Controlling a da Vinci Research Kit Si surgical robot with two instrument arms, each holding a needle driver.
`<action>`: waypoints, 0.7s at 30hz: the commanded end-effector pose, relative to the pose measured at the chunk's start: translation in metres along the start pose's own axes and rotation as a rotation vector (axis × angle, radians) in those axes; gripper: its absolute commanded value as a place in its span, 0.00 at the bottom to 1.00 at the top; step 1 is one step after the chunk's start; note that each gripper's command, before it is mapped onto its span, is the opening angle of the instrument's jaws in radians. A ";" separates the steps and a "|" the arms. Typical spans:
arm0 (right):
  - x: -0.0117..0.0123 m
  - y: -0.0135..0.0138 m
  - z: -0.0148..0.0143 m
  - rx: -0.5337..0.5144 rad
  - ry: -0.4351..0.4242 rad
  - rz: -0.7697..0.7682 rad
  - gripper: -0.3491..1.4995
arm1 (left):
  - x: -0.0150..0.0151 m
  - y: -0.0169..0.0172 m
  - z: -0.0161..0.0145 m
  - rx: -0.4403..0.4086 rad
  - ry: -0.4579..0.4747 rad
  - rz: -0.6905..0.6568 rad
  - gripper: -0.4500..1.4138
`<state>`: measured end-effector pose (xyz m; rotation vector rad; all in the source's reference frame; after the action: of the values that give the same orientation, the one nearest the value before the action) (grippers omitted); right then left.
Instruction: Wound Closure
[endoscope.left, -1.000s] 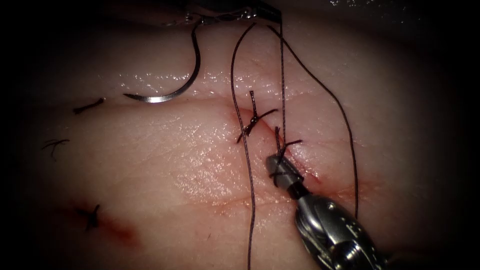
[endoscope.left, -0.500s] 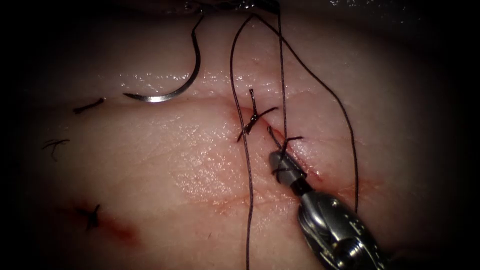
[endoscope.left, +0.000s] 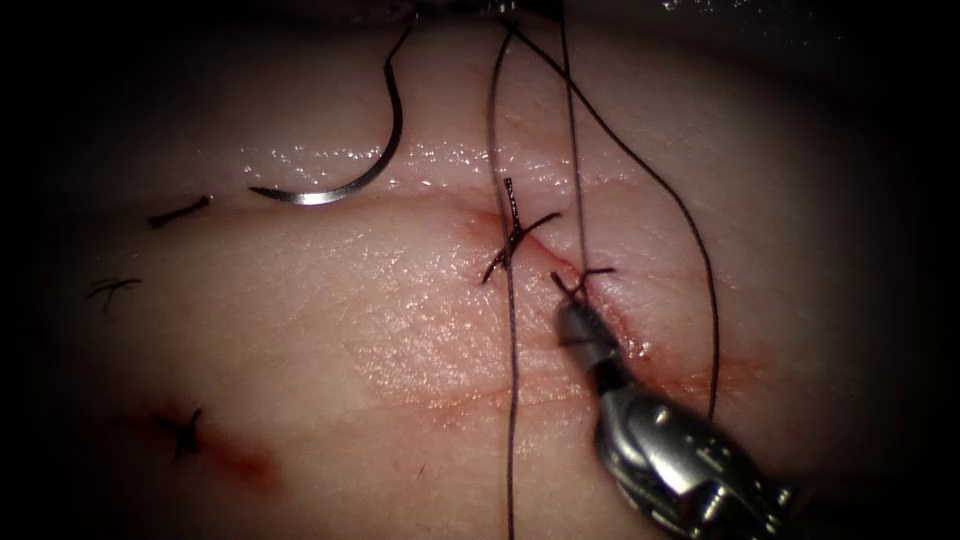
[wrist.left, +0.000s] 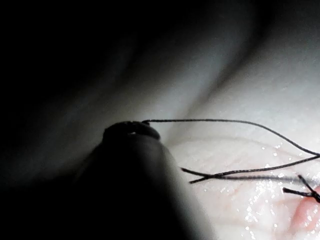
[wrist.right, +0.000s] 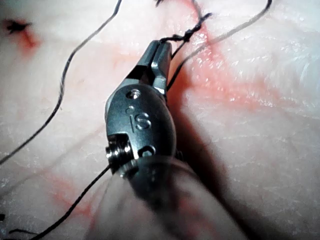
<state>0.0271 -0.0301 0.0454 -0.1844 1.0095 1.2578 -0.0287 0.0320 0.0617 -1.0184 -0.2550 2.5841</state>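
My right tool (endoscope.left: 570, 314) comes in from the lower right, jaws shut on a short thread end just below the newer knot (endoscope.left: 582, 284) on the cut (endoscope.left: 630, 345). In the right wrist view the same jaws (wrist.right: 161, 47) pinch that end beside the knot (wrist.right: 189, 34). An older knot (endoscope.left: 510, 236) lies up-left of it. The curved needle (endoscope.left: 372, 165) rests on the tissue (endoscope.left: 380, 330) left of the cut, held by neither tool and not in the tissue. Long thread (endoscope.left: 510, 400) strands run to the top edge. In the left wrist view, thread (wrist.left: 225, 121) leaves my left tool's tip (wrist.left: 132, 131) in a slack curve.
Cut thread ends and old stitches (endoscope.left: 178, 211) (endoscope.left: 186, 432) dot the tissue at the left. Red fluid (endoscope.left: 245, 462) stains the lower left and lies along the cut by my right tool. A slack loop of thread (endoscope.left: 706, 290) hangs right of the cut.
The left tool has drawn upward past the top edge, straightening the strands. The thread loops wound around my right tool's jaws have slid off toward the knot. The needle has barely shifted.
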 end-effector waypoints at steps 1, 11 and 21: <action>-0.0006 -0.0009 0.0002 -0.002 -0.001 0.003 0.00 | 0.0003 -0.0004 0.0006 0.000 0.000 0.002 0.00; -0.0005 -0.0010 0.0003 -0.003 -0.006 -0.013 0.00 | 0.0004 -0.0001 0.0009 0.007 -0.003 -0.001 0.00; 0.0003 -0.0009 0.0005 -0.004 -0.008 -0.148 0.00 | 0.0006 -0.0003 0.0010 0.009 -0.004 -0.005 0.00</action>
<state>0.0274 -0.0298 0.0447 -0.2632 0.9568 1.1014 -0.0292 0.0321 0.0617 -1.0051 -0.2484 2.5805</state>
